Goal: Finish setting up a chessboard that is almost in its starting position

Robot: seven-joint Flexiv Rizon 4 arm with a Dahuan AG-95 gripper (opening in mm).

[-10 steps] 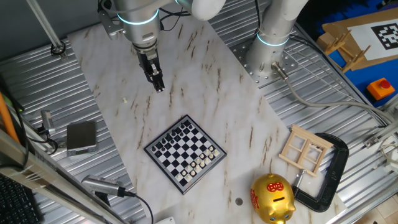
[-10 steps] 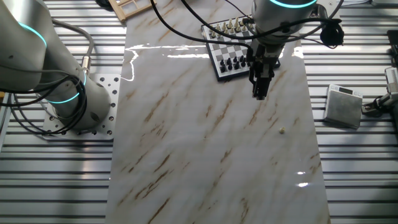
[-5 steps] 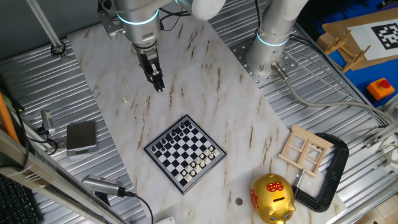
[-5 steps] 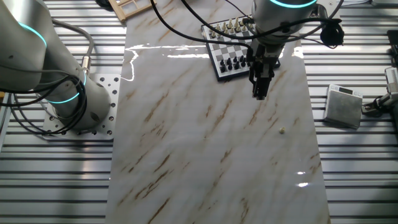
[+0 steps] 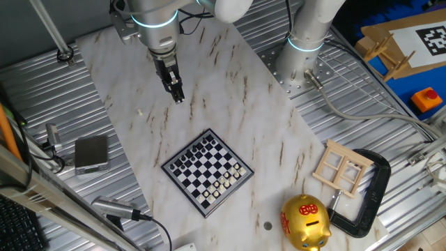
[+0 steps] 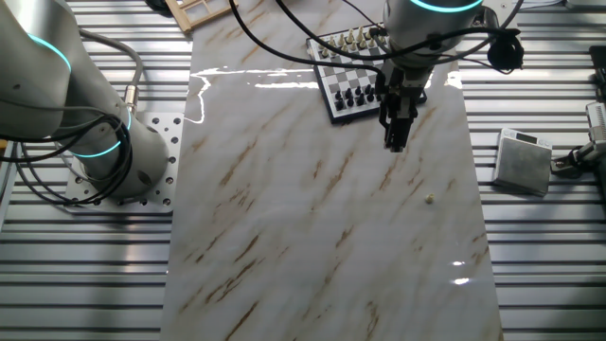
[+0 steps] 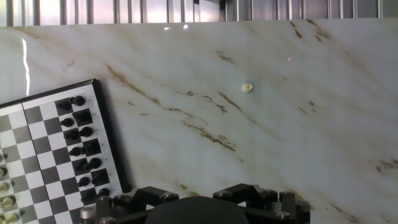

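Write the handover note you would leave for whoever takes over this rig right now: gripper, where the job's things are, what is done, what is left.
Gripper: above bare marble, away from the chessboard; nothing seen between its fingers, open or shut unclear.
Chessboard: on the marble slab, dark and pale rows mostly standing.
Small pale piece: lies alone on the marble, off the board; likely the missing piece.
Done: nearly all of the setup.
Left: pick up the stray piece and put it on its square.
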